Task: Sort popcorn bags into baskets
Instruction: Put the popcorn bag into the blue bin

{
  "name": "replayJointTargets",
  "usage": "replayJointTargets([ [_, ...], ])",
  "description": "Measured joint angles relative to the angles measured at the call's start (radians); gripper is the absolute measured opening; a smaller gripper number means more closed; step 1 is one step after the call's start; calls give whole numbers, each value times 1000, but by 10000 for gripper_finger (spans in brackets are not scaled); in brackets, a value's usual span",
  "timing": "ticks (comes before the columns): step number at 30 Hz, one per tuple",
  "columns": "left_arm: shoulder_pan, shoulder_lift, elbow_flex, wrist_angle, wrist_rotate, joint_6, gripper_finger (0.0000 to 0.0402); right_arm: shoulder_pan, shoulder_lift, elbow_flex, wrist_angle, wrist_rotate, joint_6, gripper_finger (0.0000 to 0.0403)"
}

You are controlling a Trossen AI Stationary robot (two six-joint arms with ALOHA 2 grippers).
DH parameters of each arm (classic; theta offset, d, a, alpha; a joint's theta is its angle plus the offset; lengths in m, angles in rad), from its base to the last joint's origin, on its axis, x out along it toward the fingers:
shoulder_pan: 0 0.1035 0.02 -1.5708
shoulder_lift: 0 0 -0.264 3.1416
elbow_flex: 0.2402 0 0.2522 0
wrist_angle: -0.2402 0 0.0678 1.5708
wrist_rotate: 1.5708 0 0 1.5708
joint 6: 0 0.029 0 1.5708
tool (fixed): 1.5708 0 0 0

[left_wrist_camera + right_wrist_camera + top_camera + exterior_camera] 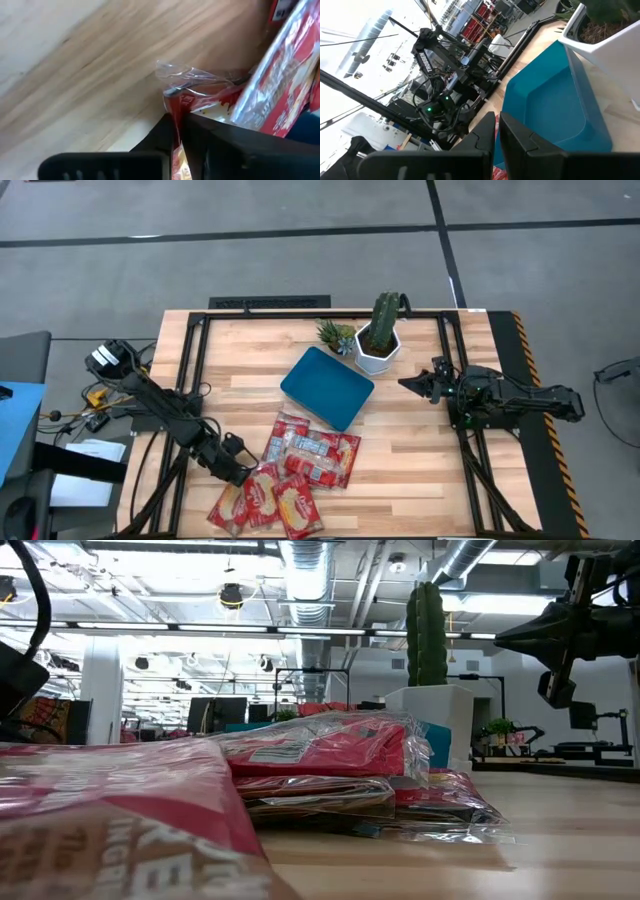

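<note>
Glossy plastic bags (300, 470) (wood table (420, 460)).

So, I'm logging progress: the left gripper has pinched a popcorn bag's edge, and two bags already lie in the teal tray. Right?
Not quite. The left gripper is shut on a popcorn bag edge, as the left wrist view shows, but the teal tray holds no bags; the high view shows them all still piled on the table.

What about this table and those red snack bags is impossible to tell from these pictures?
- How many popcorn bags there are: in the high view they overlap in a pile.
- The print on them: too small in the high view, blurred in the low view.
- The tray: in the low view the bags hide nearly all of it.
- The bag in the left gripper: its lower end is cut off by the wrist view's edge.
</note>
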Motion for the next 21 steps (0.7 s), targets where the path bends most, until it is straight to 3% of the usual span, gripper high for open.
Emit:
replayJointTargets([
  [6,38,-91,26,-62,-74,-27,0,0,0,0,0,2,-8,52],
  [15,117,-326,43,-343,-184,-71,0,0,0,0,0,2,-8,52],
  [21,196,-453,44,-395,-212,-36,0,0,0,0,0,2,-8,52],
])
